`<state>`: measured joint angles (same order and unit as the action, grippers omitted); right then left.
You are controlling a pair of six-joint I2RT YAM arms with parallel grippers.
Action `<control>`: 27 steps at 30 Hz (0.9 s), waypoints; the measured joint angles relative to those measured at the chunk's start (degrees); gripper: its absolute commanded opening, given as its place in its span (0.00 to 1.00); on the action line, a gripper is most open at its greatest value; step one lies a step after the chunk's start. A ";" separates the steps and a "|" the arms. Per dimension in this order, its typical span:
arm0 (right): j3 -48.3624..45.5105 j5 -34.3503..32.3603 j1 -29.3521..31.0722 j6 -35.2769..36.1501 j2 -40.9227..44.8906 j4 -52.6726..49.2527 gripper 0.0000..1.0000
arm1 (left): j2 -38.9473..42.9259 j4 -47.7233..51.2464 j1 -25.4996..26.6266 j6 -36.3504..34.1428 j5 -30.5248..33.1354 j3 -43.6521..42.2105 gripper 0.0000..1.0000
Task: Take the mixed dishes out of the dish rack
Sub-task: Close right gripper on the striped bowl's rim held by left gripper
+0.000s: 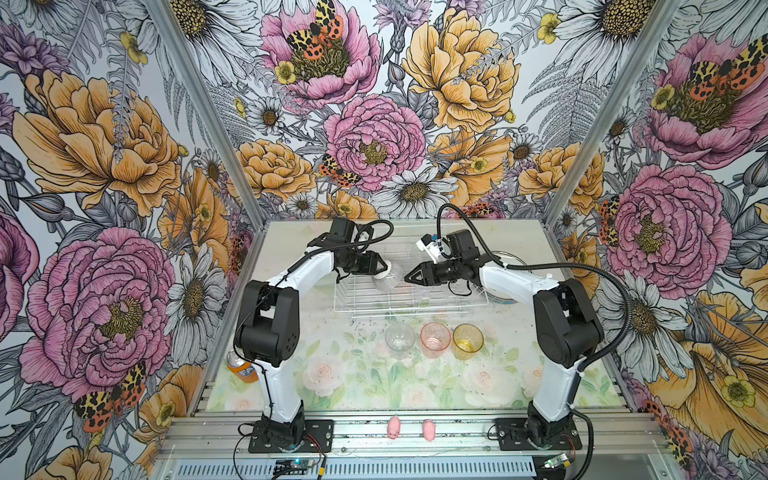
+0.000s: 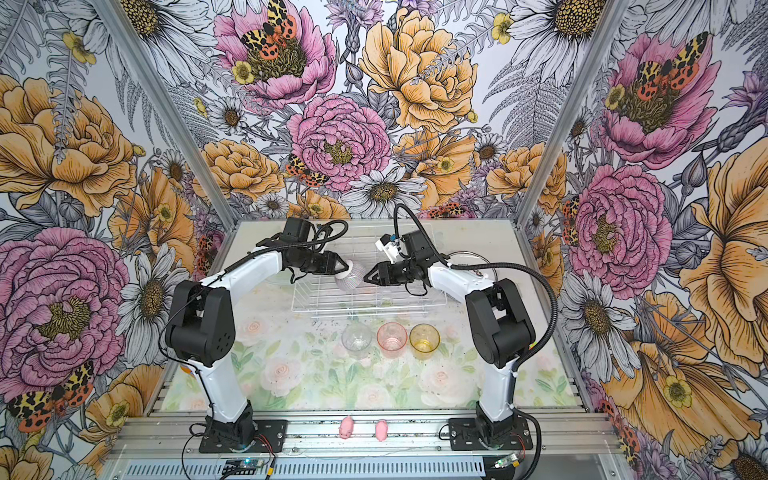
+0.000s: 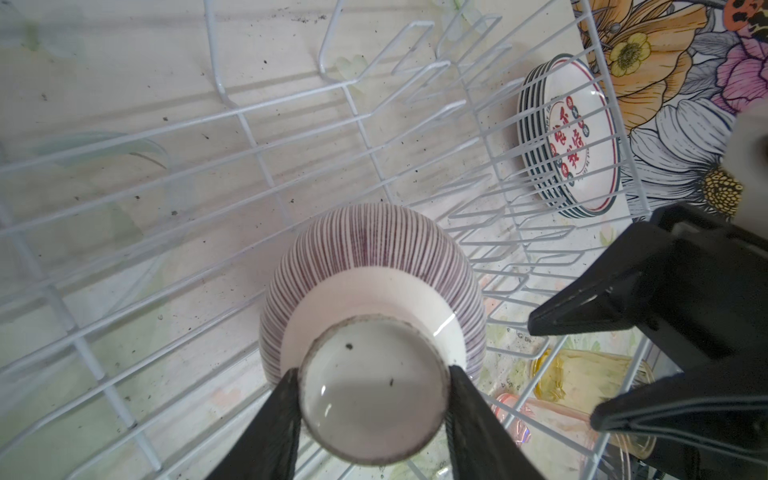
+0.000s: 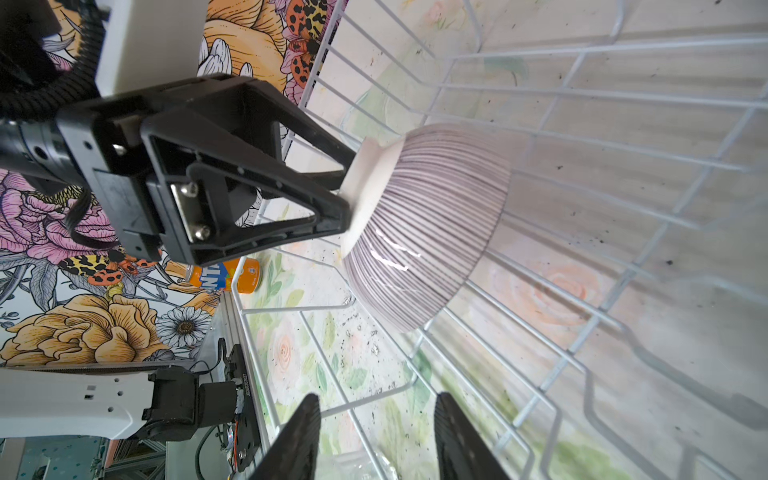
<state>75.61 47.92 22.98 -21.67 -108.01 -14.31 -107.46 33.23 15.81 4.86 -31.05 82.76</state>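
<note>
Floral table (image 1: 353, 386): above the rack (image 1: 419, 308), the left gripper (image 1: 384, 268) pinches the tilted bowl (image 1: 392, 281) by its foot. The right gripper (image 1: 408, 276), part open and empty, faces it closely. Of the wrist views, only the left shows stacked plates (image 3: 582, 137) past the rack's wall. Both top views show three tumblers (image 1: 435, 338) standing outside the rack.

Striped bowl (image 1: 390, 280) tilted over white rack (image 1: 436, 308); 3 tumblers (image 1: 435, 338) stand outside.
</note>
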 measured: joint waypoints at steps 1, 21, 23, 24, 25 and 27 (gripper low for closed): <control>0.00 0.11 0.00 -0.22 -0.04 0.31 0.47 | 0.00 -0.76 -0.07 0.68 -0.68 -0.42 0.38; -0.39 1.05 -0.09 -2.99 -0.57 5.11 0.48 | 0.00 -18.23 -2.10 10.91 -11.15 -6.58 0.38; -0.87 1.09 -0.17 -3.37 -0.57 6.08 0.48 | 0.00 -19.50 -2.14 12.00 -12.09 -6.99 0.38; -1.33 1.38 -0.24 -3.89 -0.57 7.08 0.48 | 0.00 -20.13 -2.19 12.50 -12.50 -7.06 0.38; -1.81 1.60 -0.46 -4.52 -0.57 8.11 0.48 | 0.00 -20.72 -2.19 12.90 -13.00 -7.08 0.38; -3.28 2.56 -0.72 -6.47 -0.57 11.72 0.49 | 0.00 -21.86 -2.19 13.46 -13.84 -7.15 0.38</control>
<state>72.34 50.48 22.26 -28.14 -108.57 -2.59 -107.46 11.38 13.63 18.33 -44.88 75.61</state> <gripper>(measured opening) 0.480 0.514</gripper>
